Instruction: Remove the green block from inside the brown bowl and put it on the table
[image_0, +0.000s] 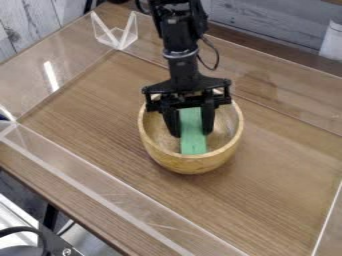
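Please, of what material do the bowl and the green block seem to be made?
The bowl looks like wood with a smooth, slightly glossy finish, judging by its light-brown colour. The green block is evenly bright green, possibly plastic or painted wood.

In front of me I count one bowl (155, 151), one green block (193, 138) inside it, and one table (100, 133) beneath. Of my own, I count one arm (182, 52) and one gripper (189, 118), its two fingers (211, 120) at the block.
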